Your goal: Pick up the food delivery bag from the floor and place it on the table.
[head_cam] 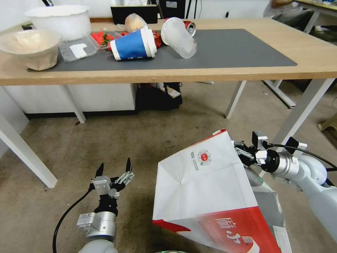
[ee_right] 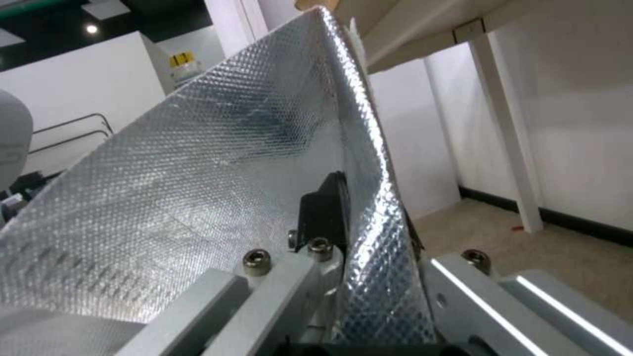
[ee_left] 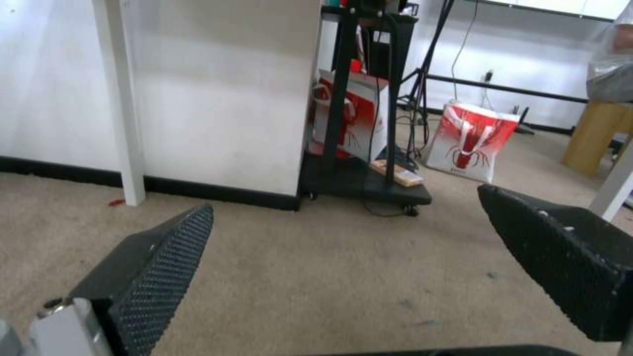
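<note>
Nearest the robot, the left claw [head_cam: 114, 168] is hanging low over the floor [head_cam: 105, 147], its fingers spread and holding nothing. Beside it, the right claw [head_cam: 242, 151] is pinching the bag [head_cam: 207, 189] by one wall at its open rim, one finger [ee_right: 323, 212] lying against the foil lining. The bag is hanging tilted, its long axis slanting, its folded white side panel facing up. Judging by this, the pick-up is done; raising the bag and setting it on the surface beyond is left, and the mat's [head_cam: 245, 49] right half is looking free
</note>
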Robot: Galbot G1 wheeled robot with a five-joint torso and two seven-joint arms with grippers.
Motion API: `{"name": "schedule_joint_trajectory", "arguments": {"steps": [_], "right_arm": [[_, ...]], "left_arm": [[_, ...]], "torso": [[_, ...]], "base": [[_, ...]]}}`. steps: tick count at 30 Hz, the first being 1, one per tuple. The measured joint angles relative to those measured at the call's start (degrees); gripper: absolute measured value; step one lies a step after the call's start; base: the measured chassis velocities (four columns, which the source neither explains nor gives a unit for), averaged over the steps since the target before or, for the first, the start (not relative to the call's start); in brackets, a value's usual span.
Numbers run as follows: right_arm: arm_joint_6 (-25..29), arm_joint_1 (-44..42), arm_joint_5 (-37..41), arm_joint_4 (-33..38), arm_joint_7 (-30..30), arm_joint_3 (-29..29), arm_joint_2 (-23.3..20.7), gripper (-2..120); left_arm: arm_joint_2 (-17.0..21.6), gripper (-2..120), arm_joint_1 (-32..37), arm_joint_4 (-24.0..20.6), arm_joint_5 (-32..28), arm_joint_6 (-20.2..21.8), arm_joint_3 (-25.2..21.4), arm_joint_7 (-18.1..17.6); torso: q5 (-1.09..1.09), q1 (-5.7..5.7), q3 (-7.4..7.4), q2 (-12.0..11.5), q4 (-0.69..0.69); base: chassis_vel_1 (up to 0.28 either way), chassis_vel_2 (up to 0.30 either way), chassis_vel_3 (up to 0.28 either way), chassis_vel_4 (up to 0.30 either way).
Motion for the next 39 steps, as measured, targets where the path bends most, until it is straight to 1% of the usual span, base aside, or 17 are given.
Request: {"name": "schedule_joint_trajectory", "arguments": {"steps": [3, 6, 17, 24, 25, 28, 30, 37, 39], "right_arm": [[0.01, -0.73, 0.16, 0.66, 0.17, 0.75, -0.25, 0], [0.01, -1.11, 0.23, 1.03, 0.25, 1.11, -0.41, 0], [0.02, -1.45, 0.36, 1.68, 0.41, 1.46, -0.87, 0], [0.02, -1.12, 0.53, 1.72, 0.62, 1.47, -1.31, 0], [0.02, -1.12, 0.53, 1.72, 0.62, 1.47, -1.31, 0], [0.02, -1.01, 0.54, 1.69, 0.73, 1.43, -1.31, 0], [0.02, -1.01, 0.54, 1.66, 0.76, 1.39, -1.31, 0], [0.06, -0.87, 0.48, 1.46, 0.79, 1.29, -1.45, 0], [0.07, -0.87, 0.48, 1.46, 0.80, 1.29, -1.49, 0]], "left_arm": [[0.03, 100, 0.03, -0.05, 0.22, -0.01, 0.03, 0.05], [0.03, 100, 0.02, -0.05, 0.23, -0.01, 0.11, 0.05], [0.12, 100, -0.02, -0.06, 0.33, -0.09, 0.13, 0.00], [0.07, 100, -0.25, 0.02, 0.39, -0.09, 0.13, 0.02], [0.07, 100, -0.25, 0.02, 0.39, -0.09, 0.13, 0.02], [0.10, 100, -0.36, 0.15, 0.39, -0.07, 0.14, 0.02], [0.10, 100, -0.37, 0.16, 0.39, -0.04, 0.14, 0.02], [0.11, 100, -0.63, 0.35, 0.37, 0.16, 0.13, -0.01], [0.12, 100, -0.66, 0.36, 0.37, 0.19, 0.13, -0.02]], "torso": [[0.00, 0.13, 0.83, 0.96, 0.00], [0.00, 0.15, 1.27, 1.44, -0.01], [0.01, 0.32, 2.41, 2.51, -0.01], [0.00, 0.59, 3.82, 4.22, -0.01], [0.00, 0.59, 3.82, 4.22, -0.01], [0.00, 0.81, 4.51, 5.15, -0.01], [0.00, 0.87, 4.65, 5.37, -0.01], [0.00, 1.26, 6.06, 7.19, -0.01], [0.00, 1.35, 6.26, 7.48, -0.01]], "base": [[0.000, 0.000, 0.000, 0.000], [0.000, 0.000, 0.000, 0.000], [0.000, 0.000, 0.000, 0.000], [0.000, 0.000, 0.000, 0.000], [0.000, 0.000, 0.000, 0.000], [0.000, 0.000, 0.000, 0.000], [0.000, 0.000, 0.000, 0.000], [0.000, 0.000, 0.000, 0.000], [0.000, 0.000, 0.000, 0.000]]}}
